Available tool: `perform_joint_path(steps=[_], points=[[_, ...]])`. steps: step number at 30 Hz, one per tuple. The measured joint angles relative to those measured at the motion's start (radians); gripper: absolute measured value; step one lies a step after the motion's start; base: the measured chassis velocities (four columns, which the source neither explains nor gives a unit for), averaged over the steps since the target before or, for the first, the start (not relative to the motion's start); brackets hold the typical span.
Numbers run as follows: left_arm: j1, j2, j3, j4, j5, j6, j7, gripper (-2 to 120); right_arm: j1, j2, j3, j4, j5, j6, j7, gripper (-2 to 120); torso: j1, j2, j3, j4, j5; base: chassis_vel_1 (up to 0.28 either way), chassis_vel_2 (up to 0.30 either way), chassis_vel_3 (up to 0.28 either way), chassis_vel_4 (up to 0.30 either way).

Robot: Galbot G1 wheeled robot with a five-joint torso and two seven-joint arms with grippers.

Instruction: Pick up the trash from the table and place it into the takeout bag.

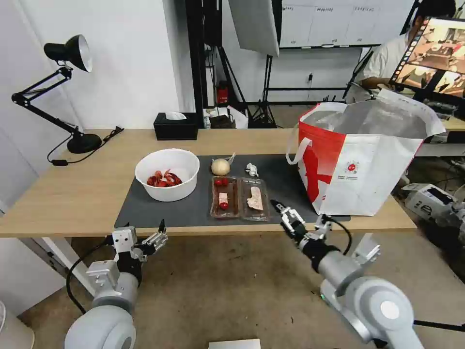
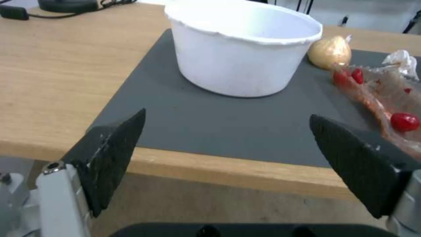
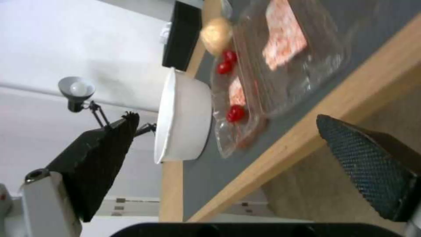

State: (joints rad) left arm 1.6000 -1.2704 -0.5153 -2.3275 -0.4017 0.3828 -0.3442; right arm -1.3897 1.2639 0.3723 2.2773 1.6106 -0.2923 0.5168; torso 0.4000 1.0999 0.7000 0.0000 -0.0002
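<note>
The trash lies on the dark grey mat [image 1: 160, 208] of the light-wood table [image 1: 72, 194]. It is a white bowl [image 1: 167, 174] of red scraps, two clear trays [image 1: 224, 196] [image 1: 255, 198], a beige ball [image 1: 220, 166] and a crumpled white wrapper [image 1: 251, 169]. The red-and-white takeout bag [image 1: 358, 165] stands open at the table's right end. My left gripper [image 1: 154, 236] hangs open below the front edge, facing the bowl [image 2: 245, 56]. My right gripper [image 1: 283, 211] is open at the front edge, near the right tray [image 3: 298, 49] and left of the bag.
A black tissue box [image 1: 175, 126] sits at the table's back edge. A black desk lamp [image 1: 68, 53] with its cable stands at the back left. Grey equipment [image 1: 428, 198] lies on the floor right of the bag. Bare floor spreads before the table.
</note>
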Motion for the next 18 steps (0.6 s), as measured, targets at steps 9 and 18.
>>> perform_joint_path(steps=[9,18], points=[[0.018,0.009,-0.014,0.000,0.002,0.000,0.000,100,0.027,0.090,-0.056,-0.045,-0.020,0.028,0.036,100,0.000,0.000,0.000,0.0000,0.0001,0.000,0.000,0.000,0.000],[0.021,0.004,-0.017,0.001,0.007,0.000,-0.002,100,0.059,0.116,-0.081,-0.060,-0.025,0.075,0.073,100,0.000,0.000,0.000,0.0000,0.0001,0.000,0.000,0.000,0.000]])
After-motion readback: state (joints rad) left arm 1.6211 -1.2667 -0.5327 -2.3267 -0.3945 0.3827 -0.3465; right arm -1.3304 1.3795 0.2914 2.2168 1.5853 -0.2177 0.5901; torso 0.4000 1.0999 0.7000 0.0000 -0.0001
